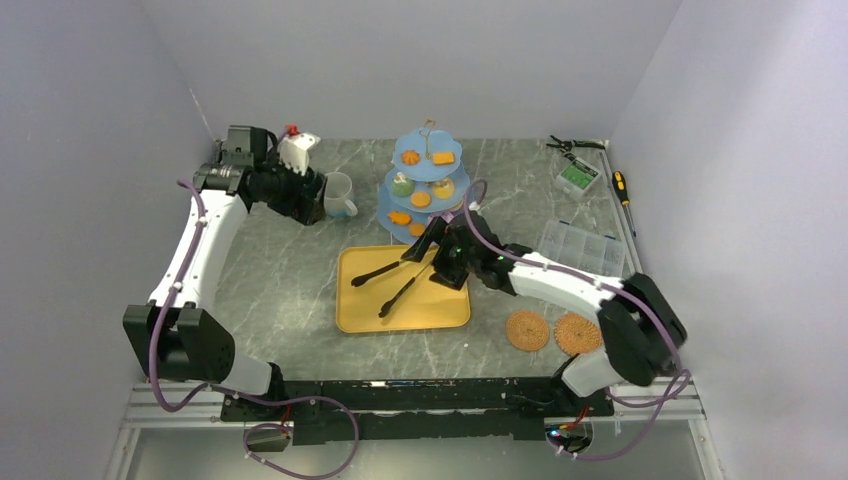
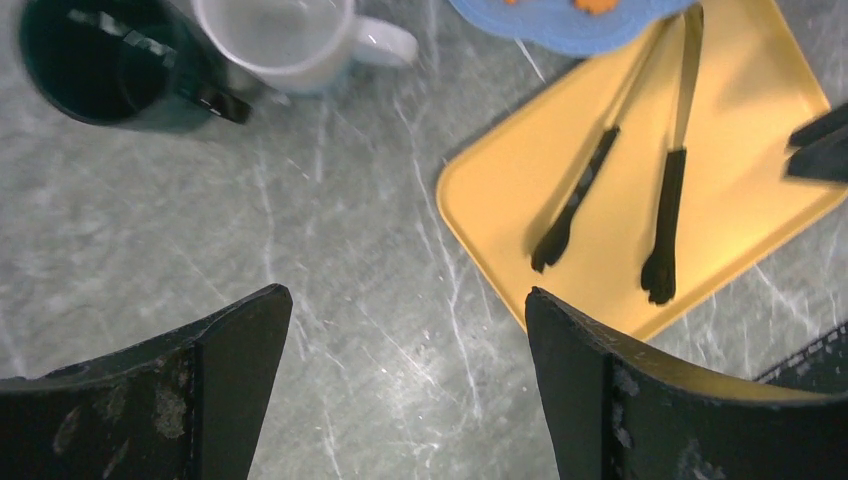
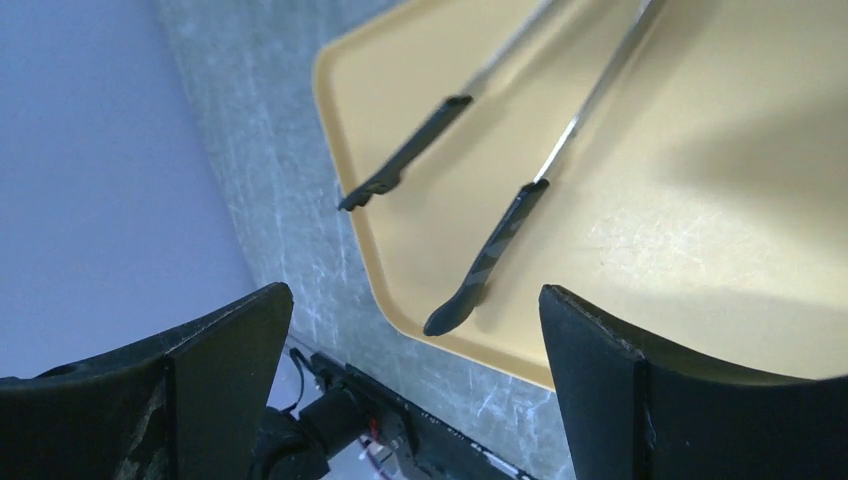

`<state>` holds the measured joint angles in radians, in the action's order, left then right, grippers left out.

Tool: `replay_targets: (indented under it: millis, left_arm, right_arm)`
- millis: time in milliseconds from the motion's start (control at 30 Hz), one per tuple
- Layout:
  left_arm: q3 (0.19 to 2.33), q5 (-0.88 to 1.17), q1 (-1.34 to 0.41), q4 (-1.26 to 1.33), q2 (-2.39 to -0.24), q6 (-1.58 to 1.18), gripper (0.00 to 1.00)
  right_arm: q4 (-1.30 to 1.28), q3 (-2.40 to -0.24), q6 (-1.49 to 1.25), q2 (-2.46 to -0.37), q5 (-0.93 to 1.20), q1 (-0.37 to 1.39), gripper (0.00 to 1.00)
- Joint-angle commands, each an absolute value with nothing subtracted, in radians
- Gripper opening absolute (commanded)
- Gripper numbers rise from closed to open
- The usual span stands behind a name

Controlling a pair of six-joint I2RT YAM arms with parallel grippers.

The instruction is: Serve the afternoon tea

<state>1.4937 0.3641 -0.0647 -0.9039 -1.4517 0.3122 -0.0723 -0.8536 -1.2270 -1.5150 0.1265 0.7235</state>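
Note:
The light-blue three-tier stand (image 1: 425, 185) at the back centre carries orange biscuits (image 1: 442, 157), a doughnut (image 1: 410, 157) and a cupcake (image 1: 402, 185). Left of it is the white mug (image 1: 338, 195), which the left wrist view shows (image 2: 290, 40) beside the dark green mug (image 2: 100, 60). My left gripper (image 1: 305, 205) hovers by the mugs, open and empty (image 2: 405, 295) over bare table. My right gripper (image 1: 443, 268) is over the tray's far right part. It is open (image 3: 410, 295), with nothing between its fingers.
Black tongs (image 1: 400, 275) lie spread on the flat yellow tray (image 1: 440, 315) mid-table. Two woven coasters (image 1: 527, 330) sit at the near right. A clear plastic box (image 1: 585, 245), a green box (image 1: 578, 177), pliers (image 1: 570, 145) and a screwdriver (image 1: 622, 185) are at the back right.

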Motion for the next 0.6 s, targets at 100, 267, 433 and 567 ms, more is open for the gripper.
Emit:
replay_targets:
  millis: [100, 267, 433, 567]
  left_arm:
    - [1.273, 0.436, -0.079, -0.841, -1.407, 0.394, 0.92]
    - [1.139, 0.308, -0.171, -0.703, -1.435, 0.409, 0.89]
    - [1.089, 0.223, -0.255, -0.619, -1.517, 0.425, 0.88]
    - [1.077, 0.143, -0.296, -0.551, -1.598, 0.45, 0.87]
  right_arm:
    - [-0.226, -0.848, -0.954, -1.293, -0.164, 0.724, 0.98]
    - [-0.298, -0.777, -0.864, -1.145, -0.315, 0.721, 0.94]
    - [-0.372, -0.727, -0.85, -1.065, -0.393, 0.713, 0.94]
    - [-0.465, -0.717, -0.877, -1.048, -0.417, 0.698, 0.98]
